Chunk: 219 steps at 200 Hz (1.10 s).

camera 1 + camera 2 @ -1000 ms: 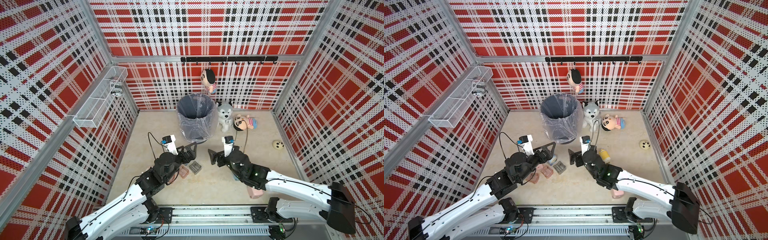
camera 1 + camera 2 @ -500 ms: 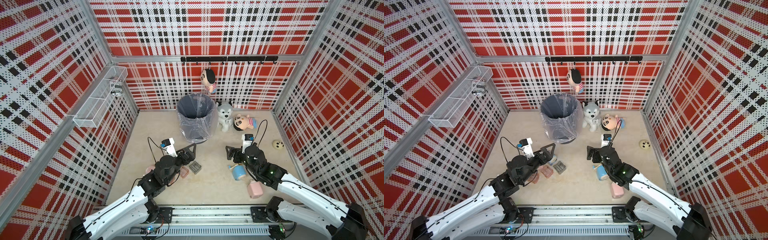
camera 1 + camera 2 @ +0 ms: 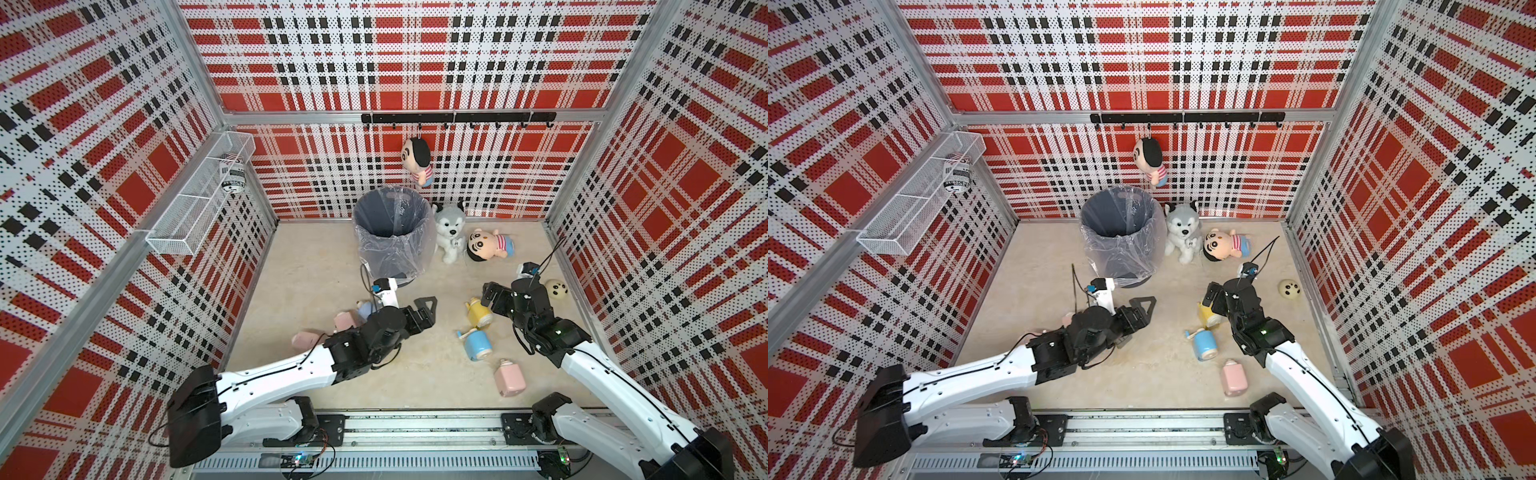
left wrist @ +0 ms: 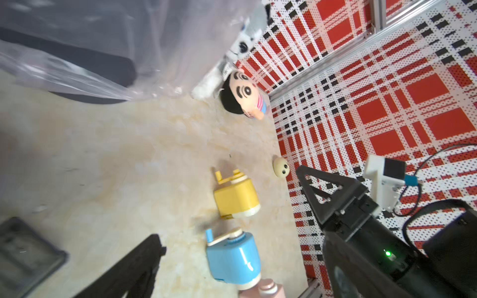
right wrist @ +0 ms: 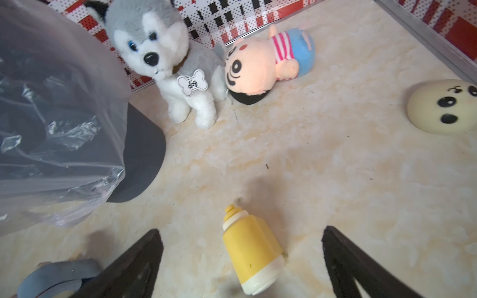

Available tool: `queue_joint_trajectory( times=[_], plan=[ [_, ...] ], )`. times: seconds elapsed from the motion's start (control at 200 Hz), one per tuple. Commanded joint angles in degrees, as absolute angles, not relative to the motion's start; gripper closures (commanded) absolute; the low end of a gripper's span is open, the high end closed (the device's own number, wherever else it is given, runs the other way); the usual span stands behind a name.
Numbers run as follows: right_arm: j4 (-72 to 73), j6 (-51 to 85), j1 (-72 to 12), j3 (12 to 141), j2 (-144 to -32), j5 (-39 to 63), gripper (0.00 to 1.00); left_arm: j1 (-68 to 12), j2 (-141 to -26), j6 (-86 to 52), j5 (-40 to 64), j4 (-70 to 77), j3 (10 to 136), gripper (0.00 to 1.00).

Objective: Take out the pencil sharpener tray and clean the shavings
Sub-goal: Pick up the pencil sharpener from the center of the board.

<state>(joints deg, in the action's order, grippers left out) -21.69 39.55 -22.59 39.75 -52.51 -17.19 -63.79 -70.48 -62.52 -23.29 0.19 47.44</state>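
Note:
A dark grey tray (image 4: 25,255) lies on the floor apart from any sharpener; in a top view only its edge (image 3: 1123,341) shows under my left gripper (image 3: 1138,318), which hovers open and empty. Both fingers show in the left wrist view. Yellow (image 3: 478,316), blue (image 3: 478,345) and pink (image 3: 509,378) pencil sharpeners lie right of centre. My right gripper (image 3: 496,301) is open just above the yellow sharpener (image 5: 251,247), which lies on its side between the spread fingers (image 5: 139,258). I cannot make out any shavings.
A grey bin (image 3: 390,232) lined with clear plastic stands at the back centre. A husky plush (image 3: 449,232), a boy doll (image 3: 486,249) and a cream ball (image 3: 555,289) lie right of it. Two more pink sharpeners (image 3: 345,322) and a pale blue one (image 3: 365,307) sit beside my left arm.
My right arm has swung from the centre to the right and now hangs over the yellow sharpener. The left gripper has shifted slightly and covers the tray. Both stay open.

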Motion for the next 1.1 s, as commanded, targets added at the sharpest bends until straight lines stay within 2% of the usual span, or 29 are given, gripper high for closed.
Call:
queue_joint_trajectory(
  times=[0.0, 0.326, 0.651, 0.737, 0.867, 1.092],
  plan=[
    [-23.11, 40.51, -19.34, 40.86, -49.8, -15.65, 0.0, -67.65, -76.82, -67.82, -28.47, -8.75, 55.37, 0.02],
    [-21.39, 40.61, -8.7, 39.58, -47.55, -10.18, 0.0, -73.78, -95.61, -83.32, -26.55, -26.32, 75.01, 0.02],
    [-18.23, 40.52, -1.22, 37.28, -46.45, -1.62, 0.0, -73.03, -119.59, -88.18, -20.35, -53.6, 105.34, 0.0],
    [-17.71, 40.43, -0.06, 36.94, -46.32, -0.35, 0.0, -71.95, -124.28, -88.24, -18.62, -58.64, 111.24, 0.03],
    [-17.22, 40.17, 1.2, 36.24, -46.07, 0.95, 0.0, -70.68, -128.55, -87.59, -17.23, -61.59, 116.32, 0.06],
    [-15.4, 40.05, 2.64, 34.54, -46.72, 3.03, 0.0, -69.28, -131.67, -87.23, -15.94, -62.28, 118.19, 0.08]
  ],
)
